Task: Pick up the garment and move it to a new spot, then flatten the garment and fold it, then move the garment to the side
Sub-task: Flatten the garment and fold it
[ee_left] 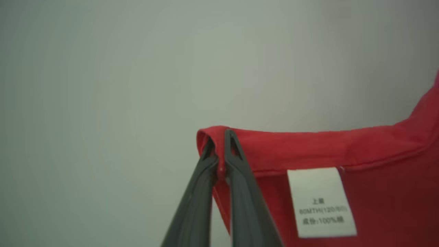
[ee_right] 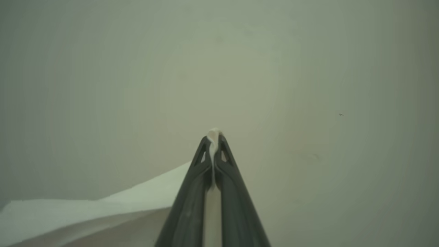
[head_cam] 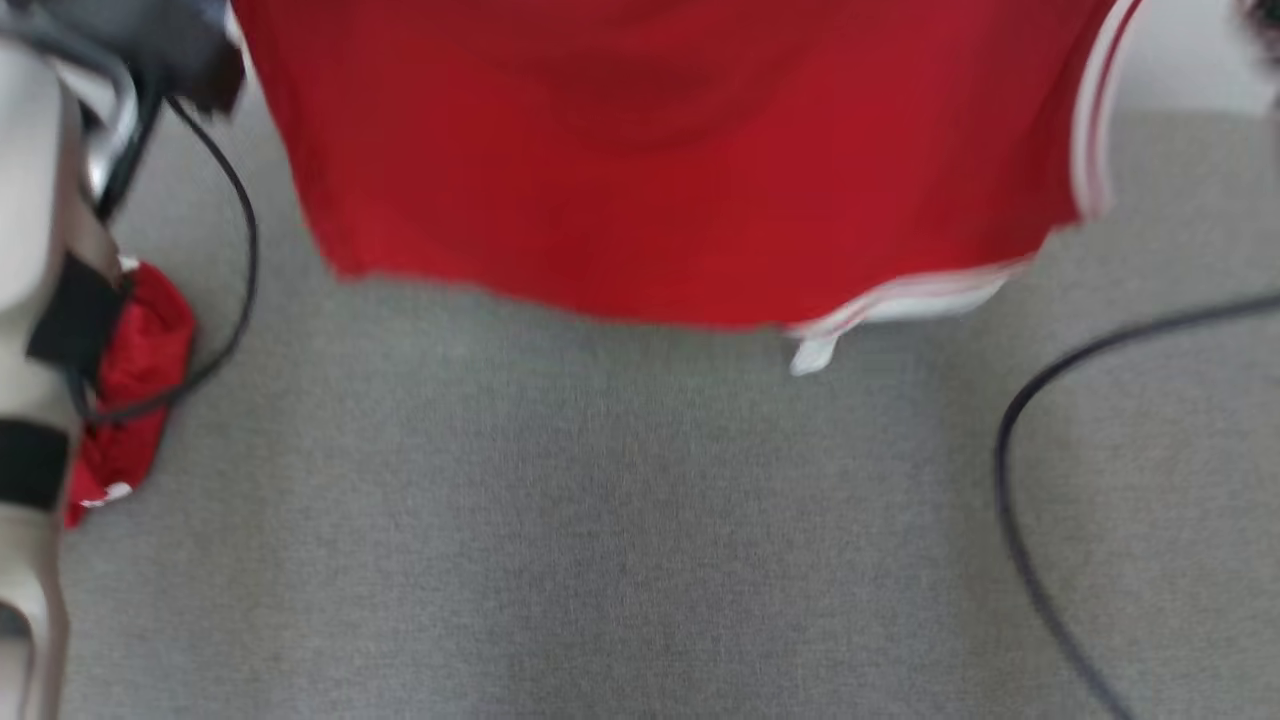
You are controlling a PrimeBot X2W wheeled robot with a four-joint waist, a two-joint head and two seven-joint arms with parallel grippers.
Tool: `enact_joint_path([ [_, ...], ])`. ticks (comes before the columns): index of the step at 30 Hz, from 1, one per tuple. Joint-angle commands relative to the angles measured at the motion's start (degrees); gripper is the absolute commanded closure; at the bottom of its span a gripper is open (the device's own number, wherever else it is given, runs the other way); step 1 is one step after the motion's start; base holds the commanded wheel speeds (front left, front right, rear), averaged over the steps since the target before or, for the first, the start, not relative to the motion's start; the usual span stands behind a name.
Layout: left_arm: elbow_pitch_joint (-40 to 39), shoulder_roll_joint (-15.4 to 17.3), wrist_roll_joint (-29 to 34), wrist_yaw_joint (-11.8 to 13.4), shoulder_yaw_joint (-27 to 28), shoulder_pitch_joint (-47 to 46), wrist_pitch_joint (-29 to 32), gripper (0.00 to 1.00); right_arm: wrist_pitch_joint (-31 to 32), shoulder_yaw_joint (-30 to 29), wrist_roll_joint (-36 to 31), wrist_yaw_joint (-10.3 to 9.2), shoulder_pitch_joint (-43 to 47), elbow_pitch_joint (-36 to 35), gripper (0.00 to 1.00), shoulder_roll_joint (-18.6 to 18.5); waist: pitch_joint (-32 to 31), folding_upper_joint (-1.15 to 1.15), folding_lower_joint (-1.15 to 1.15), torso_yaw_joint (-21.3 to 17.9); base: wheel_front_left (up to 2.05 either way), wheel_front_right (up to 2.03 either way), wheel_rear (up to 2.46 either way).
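Note:
The garment (head_cam: 680, 160) is red with white trim (head_cam: 1095, 120) along its right side and lower right corner. It hangs spread out above the grey floor (head_cam: 620, 520), blurred in the head view. My left gripper (ee_left: 221, 137) is shut on a folded red hem of the garment (ee_left: 343, 151), next to a white care label (ee_left: 320, 202). My right gripper (ee_right: 213, 137) is shut on a thin white edge of the garment (ee_right: 103, 206), which trails off to the lower left. A bunch of red cloth (head_cam: 135, 390) shows beside my pale left forearm (head_cam: 30, 250).
Grey carpet lies below the hanging cloth. A black cable (head_cam: 235, 250) loops by the left arm, and another black cable (head_cam: 1030, 470) curves across the right side. Both wrist views look past the fingers at a plain pale surface.

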Motion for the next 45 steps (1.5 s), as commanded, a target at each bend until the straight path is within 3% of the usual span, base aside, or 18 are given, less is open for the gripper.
enact_joint_path([
  [1, 1.38, -0.35, 1.75, 0.78, -1.03, -4.25, -0.09, 1.00, 0.01, -0.87, -0.45, -0.07, -4.33, 1.90, 1.00, -1.02, 9.57, 0.00, -0.01, 0.37, 0.00, 0.00, 0.00],
  [10, -0.24, -0.84, 5.14, 4.27, -1.68, -19.03, -0.08, 1.00, 0.01, -6.87, -9.57, -0.07, -20.56, 3.76, 1.00, -0.34, 16.97, 0.00, -0.01, 0.27, 0.00, 0.00, 0.00],
  [18, -4.52, 0.62, 1.21, 3.58, 0.65, -13.11, -0.08, 1.00, 0.01, -10.73, -8.51, -0.07, -15.59, -0.46, 1.00, -0.98, 20.50, 0.00, -0.01, -0.75, 0.00, 0.00, 0.00],
  [24, -9.07, -0.75, -2.54, 3.09, 4.30, -0.32, -0.09, 1.00, -0.02, -10.30, 0.97, -0.07, 0.17, -8.52, 1.00, -3.79, 21.26, 0.00, -0.01, -1.76, 0.00, 0.00, 0.00],
  [30, -13.38, -4.04, -5.29, 2.59, 9.24, 16.74, -0.09, 1.00, -0.01, -14.49, 8.27, -0.07, 21.59, -15.86, 1.00, -4.84, 18.21, 0.00, -0.01, -2.15, 0.00, 0.00, 0.00],
  [35, -14.38, -7.80, -5.59, 2.04, 14.03, 30.49, -0.09, 1.00, -0.01, -15.25, 7.85, -0.08, 37.99, -20.03, 1.00, -4.35, 13.48, 0.00, -0.01, -2.48, 0.00, 0.00, 0.00],
  [39, -13.96, -10.65, -6.11, 1.62, 18.67, 39.95, -0.09, 1.00, -0.01, -17.30, 7.88, -0.09, 48.89, -20.39, 1.00, -1.73, 9.09, 0.00, -0.01, -3.06, 0.00, 0.00, 0.00],
  [45, -12.54, -12.28, -3.38, 0.72, 20.90, 50.19, -0.10, 1.00, -0.02, -19.97, 7.42, -0.10, 60.75, -18.82, 1.00, 1.72, 3.47, 0.00, -0.01, -4.13, 0.00, 0.00, 0.00],
])
